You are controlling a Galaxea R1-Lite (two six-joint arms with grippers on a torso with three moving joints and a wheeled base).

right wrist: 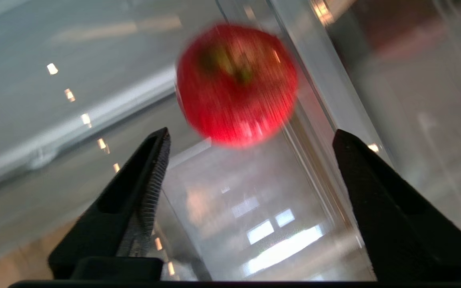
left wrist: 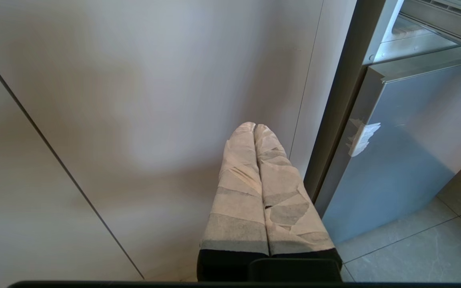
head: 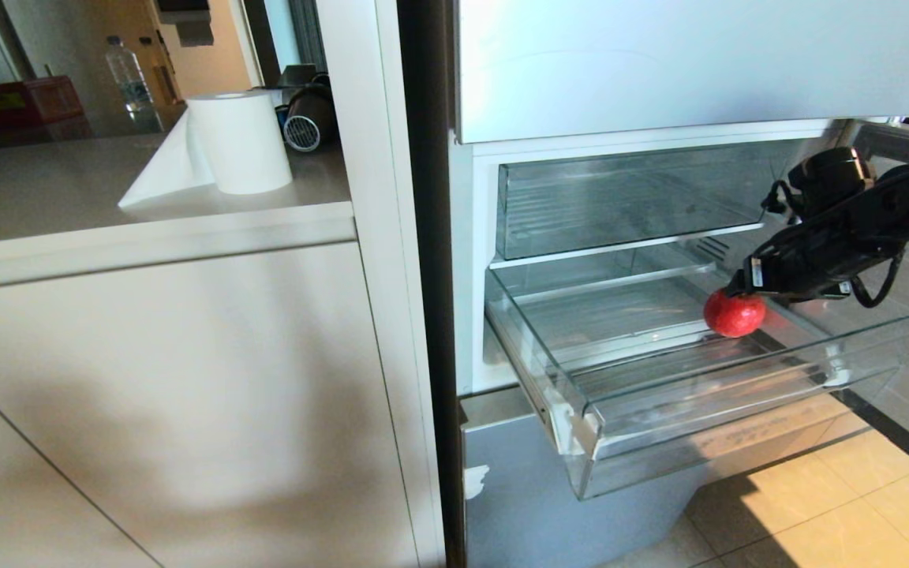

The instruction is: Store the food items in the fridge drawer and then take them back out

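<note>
One round red food item (head: 735, 313) sits inside the pulled-out clear fridge drawer (head: 699, 430), near its right side. My right gripper (head: 741, 285) reaches in from the right, just above and behind the fruit. In the right wrist view the two black fingers stand wide apart, so the right gripper (right wrist: 250, 132) is open, and the red food item (right wrist: 236, 82) lies free just beyond the tips on the ribbed floor of the fridge drawer (right wrist: 234, 216). My left gripper (left wrist: 253, 127) hangs parked low beside the cabinet, its taped fingers (left wrist: 238, 188) pressed together and holding nothing.
A second clear bin (head: 620, 197) sits on the shelf above the drawer, under the grey upper fridge door (head: 699, 63). To the left, a counter carries a paper roll (head: 239, 142) and a water bottle (head: 127, 75). A white cabinet panel (left wrist: 134, 100) and tiled floor (head: 857, 505) lie below.
</note>
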